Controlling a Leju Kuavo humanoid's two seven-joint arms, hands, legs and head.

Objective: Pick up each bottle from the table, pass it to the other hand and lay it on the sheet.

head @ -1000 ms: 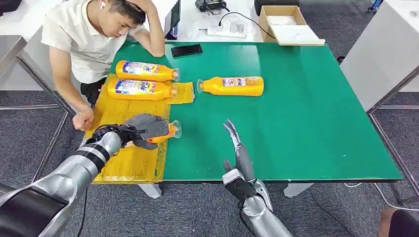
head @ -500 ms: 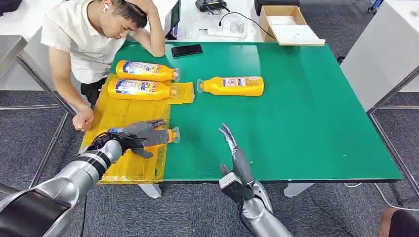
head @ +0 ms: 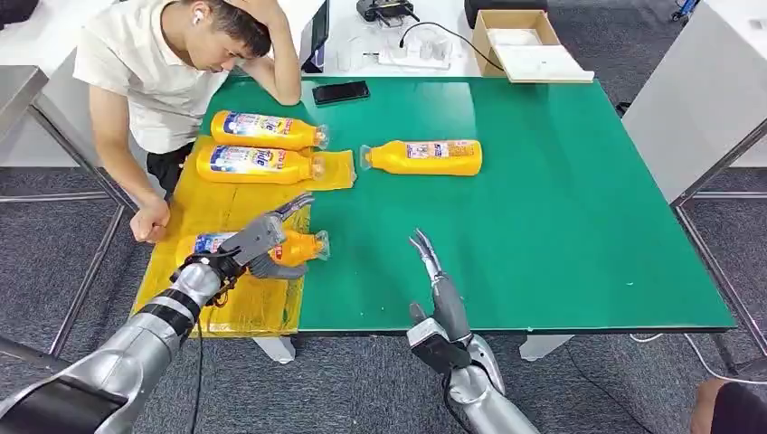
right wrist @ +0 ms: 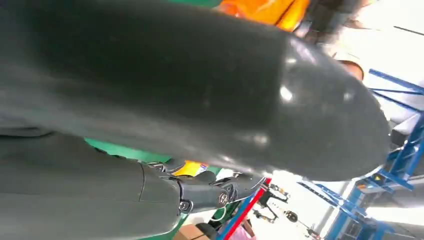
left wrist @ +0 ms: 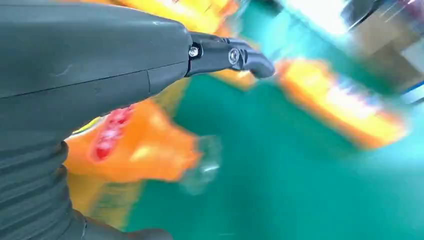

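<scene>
Our left hand [head: 256, 242] lies over the nearest bottle [head: 288, 246], which rests on its side on the yellow sheet [head: 208, 206], cap [head: 322, 244] pointing towards the green table [head: 543, 226]. The fingers [head: 294, 204] are fanned apart above the bottle and the thumb sits just beside its near flank; we cannot tell whether any finger touches the plastic. We judge the bottle laid down and the hand letting go.

Our right hand [head: 432, 280] stands on edge over the green table, well apart from any bottle, fingers straight, apart and holding nothing.

One bottle still off the sheet [head: 422, 156] lies far beyond the right hand's fingertips. It looks like a filled detergent bottle: fairly heavy, stiff-walled, smooth and probably slippery, and round enough to roll. We would take it around the thick labelled body, not the narrow neck, leaving the neck end free for the receiving hand.

Two more bottles [head: 262, 147] already lie on the sheet beyond the left hand.
</scene>
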